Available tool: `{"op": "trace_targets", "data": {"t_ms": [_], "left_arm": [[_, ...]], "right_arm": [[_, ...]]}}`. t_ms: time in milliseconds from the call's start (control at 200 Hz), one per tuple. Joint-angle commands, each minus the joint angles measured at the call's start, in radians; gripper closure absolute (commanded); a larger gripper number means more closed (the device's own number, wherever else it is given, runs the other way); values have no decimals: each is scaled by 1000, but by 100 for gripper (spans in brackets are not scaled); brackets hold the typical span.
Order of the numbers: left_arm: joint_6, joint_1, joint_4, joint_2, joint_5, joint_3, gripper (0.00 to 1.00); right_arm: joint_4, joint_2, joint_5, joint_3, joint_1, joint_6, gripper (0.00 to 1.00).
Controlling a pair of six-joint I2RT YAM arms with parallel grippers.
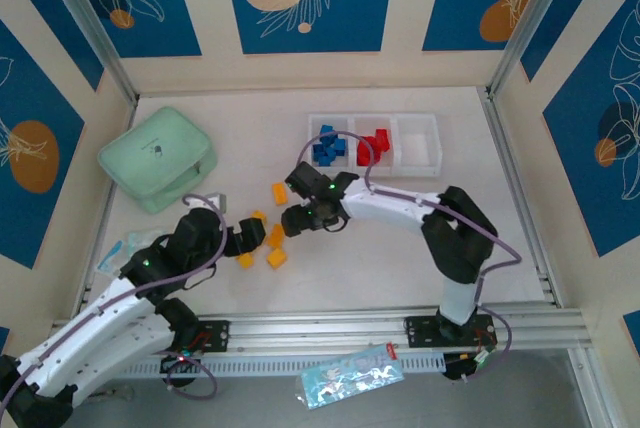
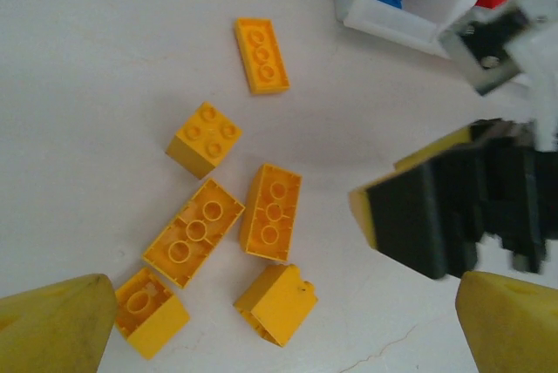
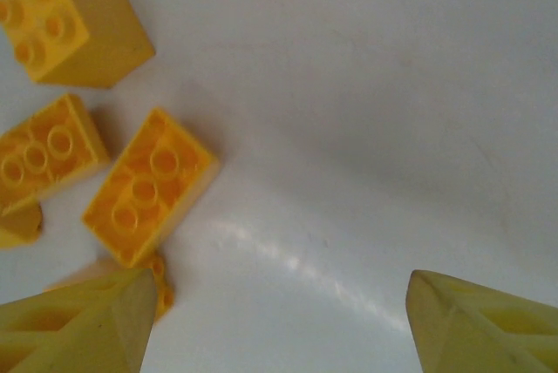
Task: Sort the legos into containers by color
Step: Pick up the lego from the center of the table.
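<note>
- Top external view: the white tray (image 1: 372, 119) is being taken as landmark. Blue legos (image 1: 328, 148) are being held at its left end and red legos (image 1: 373, 145) in its middle, while its right compartment (image 1: 418, 145) is being left bare, presumably reserved for yellow.
- The yellow legos (image 2: 270, 213) are being left loose on the table (image 1: 400, 258), nearer the arms than the tray and off its left end.
- The right gripper (image 3: 281, 303) is being held over them, jaws wide with nothing between, apparently readied for a pick.
- The left gripper (image 1: 245, 236) is being held beyond the group from the tray, jaws likewise wide and empty.
- The bricks are being shown as hard, glossy moulded plastic, blocky and studded; the table as smooth and pale.
</note>
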Motion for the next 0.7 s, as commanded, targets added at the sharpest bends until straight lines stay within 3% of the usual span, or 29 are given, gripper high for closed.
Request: {"op": "trace_targets", "data": {"t_ms": [0, 270, 695], "left_arm": [[-23, 8, -52, -35, -51, -13, 1], [-37, 11, -76, -76, -86, -27, 1], [-38, 14, -89, -100, -113, -30, 1]], "right_arm": [[33, 77, 22, 102, -2, -25, 24], [-36, 303, 116, 341, -4, -79, 24], [-117, 481, 188, 539, -31, -141, 40]]}}
